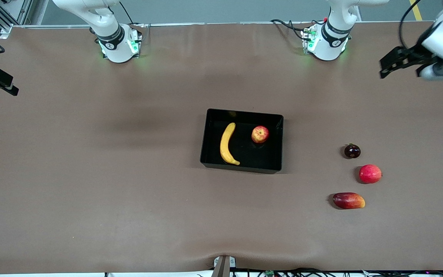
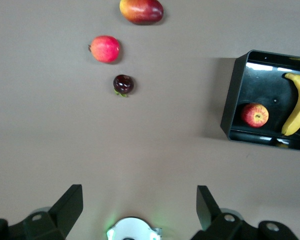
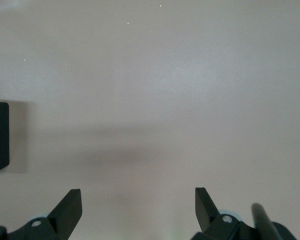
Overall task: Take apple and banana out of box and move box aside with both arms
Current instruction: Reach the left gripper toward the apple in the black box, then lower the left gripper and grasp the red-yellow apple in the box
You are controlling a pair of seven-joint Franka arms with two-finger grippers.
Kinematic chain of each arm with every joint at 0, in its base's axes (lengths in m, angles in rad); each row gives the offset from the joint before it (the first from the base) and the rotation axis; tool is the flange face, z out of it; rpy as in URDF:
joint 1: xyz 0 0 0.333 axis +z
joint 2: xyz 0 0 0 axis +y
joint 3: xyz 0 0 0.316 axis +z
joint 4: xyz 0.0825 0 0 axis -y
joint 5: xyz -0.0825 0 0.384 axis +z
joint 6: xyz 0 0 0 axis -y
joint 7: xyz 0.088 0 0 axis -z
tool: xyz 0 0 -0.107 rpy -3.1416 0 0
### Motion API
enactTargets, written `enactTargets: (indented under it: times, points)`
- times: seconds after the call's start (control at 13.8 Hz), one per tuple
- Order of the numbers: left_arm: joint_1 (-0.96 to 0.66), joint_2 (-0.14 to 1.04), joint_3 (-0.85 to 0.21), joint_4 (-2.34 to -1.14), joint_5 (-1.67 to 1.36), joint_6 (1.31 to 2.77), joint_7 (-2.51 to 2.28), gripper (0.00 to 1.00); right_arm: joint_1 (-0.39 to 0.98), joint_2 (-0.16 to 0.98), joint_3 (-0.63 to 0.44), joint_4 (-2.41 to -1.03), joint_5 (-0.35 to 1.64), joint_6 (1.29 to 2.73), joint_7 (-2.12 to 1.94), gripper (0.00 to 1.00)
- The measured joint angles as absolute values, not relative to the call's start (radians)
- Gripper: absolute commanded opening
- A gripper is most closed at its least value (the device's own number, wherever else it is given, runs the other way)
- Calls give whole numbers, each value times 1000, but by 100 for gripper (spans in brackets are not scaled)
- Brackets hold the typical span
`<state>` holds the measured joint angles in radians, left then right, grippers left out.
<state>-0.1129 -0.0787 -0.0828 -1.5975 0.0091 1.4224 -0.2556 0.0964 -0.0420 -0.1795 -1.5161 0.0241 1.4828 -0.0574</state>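
- The box [image 1: 205, 138] is seen on the middle of the tabletop [image 1: 90, 184], with the banana [image 1: 227, 144] lying lengthwise in the half toward the right arm's end and the apple [image 1: 260, 134] in the half toward the left arm's end; the two fruits are apart from each other.
- The left gripper [image 2: 139, 202] is held up over bare tabletop at the left arm's end, its jaws spread wide and nothing between them.
- The right gripper [image 3: 138, 204] is held over bare tabletop at the right arm's end, jaws likewise spread and empty; only a corner of the box shows in its wrist view.
- Nothing appears to have been lifted out yet, so the first pick is judged to be the step in hand.
- The apple is best approached from straight above by the left arm, with the jaws kept clear of the box wall just beside it.
- The banana is best taken across its middle, where it is narrowest to span, and lifted well above the low walls.
- Three other fruits lie toward the left arm's end: a dark round fruit [image 1: 352, 151], a plain red fruit [image 1: 370, 174] and a mango [image 1: 348, 201]; they should be kept clear of when the apple is set down and when the box is shifted.
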Motion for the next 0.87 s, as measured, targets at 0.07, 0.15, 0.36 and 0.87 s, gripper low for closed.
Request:
enactTargets:
  times: [0.07, 0.15, 0.36, 0.87]
  points:
    - [-117, -51, -119, -1598, 9, 1425, -335, 100, 96, -42, -179, -1516, 24, 1483, -57, 100]
    - [-121, -18, -163, -1598, 9, 1436, -427, 100, 96, -42, -179, -1516, 24, 1483, -57, 100]
    - [-141, 97, -276, -1600, 10, 1526, -688, 100, 95, -42, -179, -1516, 24, 1483, -57, 100]
    - [-307, 392, -307, -1604, 110, 1795, -990, 100, 95, -42, -179, -1516, 24, 1483, -57, 100]
